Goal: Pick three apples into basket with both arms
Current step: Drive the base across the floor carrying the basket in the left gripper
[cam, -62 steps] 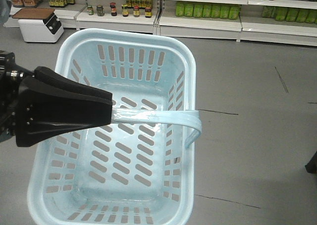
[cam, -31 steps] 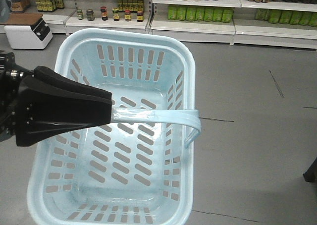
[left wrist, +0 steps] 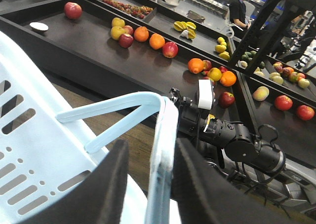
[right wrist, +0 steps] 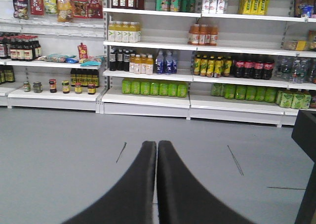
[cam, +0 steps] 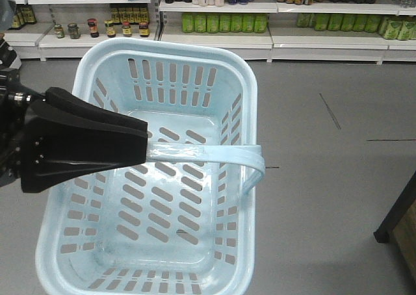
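The pale blue basket (cam: 162, 53) hangs empty above the grey floor. My left gripper (cam: 144, 145) is shut on the basket's flat handle (cam: 214, 153). In the left wrist view the handle (left wrist: 165, 120) runs between the left gripper (left wrist: 153, 141) fingers, against the right one. Red apples lie apart on dark display tables: one far left (left wrist: 72, 10), one mid (left wrist: 170, 49), one near the right arm (left wrist: 226, 99). My right gripper (right wrist: 156, 144) is shut and empty, pointing at the floor before the shelves. The right arm (left wrist: 242, 142) shows beyond the basket.
Oranges (left wrist: 157, 41) and yellow apples (left wrist: 117, 22) lie mixed with the red ones on the fruit tables. Stocked store shelves (cam: 214, 32) line the far wall. A dark furniture corner (cam: 398, 227) stands at lower right. A person (left wrist: 240, 9) stands far behind the tables.
The shelves and floor marks have slid left in the front view, and a dark furniture corner has come in at lower right. The basket and left gripper keep their place in the frame.
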Available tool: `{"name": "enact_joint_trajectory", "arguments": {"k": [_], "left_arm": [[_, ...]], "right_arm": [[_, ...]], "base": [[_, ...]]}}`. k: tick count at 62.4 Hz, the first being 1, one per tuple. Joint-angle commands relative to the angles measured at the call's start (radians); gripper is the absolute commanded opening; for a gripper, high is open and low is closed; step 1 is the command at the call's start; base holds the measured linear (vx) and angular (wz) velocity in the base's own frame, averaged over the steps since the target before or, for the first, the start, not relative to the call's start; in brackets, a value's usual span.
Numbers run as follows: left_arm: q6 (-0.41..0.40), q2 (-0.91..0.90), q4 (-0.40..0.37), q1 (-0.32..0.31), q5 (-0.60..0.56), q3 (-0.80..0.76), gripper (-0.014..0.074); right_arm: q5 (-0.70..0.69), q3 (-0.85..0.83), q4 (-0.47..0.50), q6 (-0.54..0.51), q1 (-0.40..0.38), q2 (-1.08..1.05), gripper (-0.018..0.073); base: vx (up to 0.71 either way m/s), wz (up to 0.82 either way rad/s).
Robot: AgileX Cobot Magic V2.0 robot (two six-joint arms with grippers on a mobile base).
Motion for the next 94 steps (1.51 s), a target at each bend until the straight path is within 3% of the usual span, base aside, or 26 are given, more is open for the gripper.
{"name": "enact_joint_trajectory", "arguments": {"k": [1, 94], "left_arm": [[0.003, -0.021, 0.044, -0.002, 0.025, -0.028, -0.0008], [0.003, -0.021, 0.044, -0.002, 0.025, -0.028, -0.0008]], "right_arm": [[-0.076, 0.010, -0.003, 0.000, -0.002, -0.009, -0.0003], [-0.076, 0.010, -0.003, 0.000, -0.002, -0.009, -0.0003]], "base": [[0.23, -0.23], [0.18, -0.21]]}}
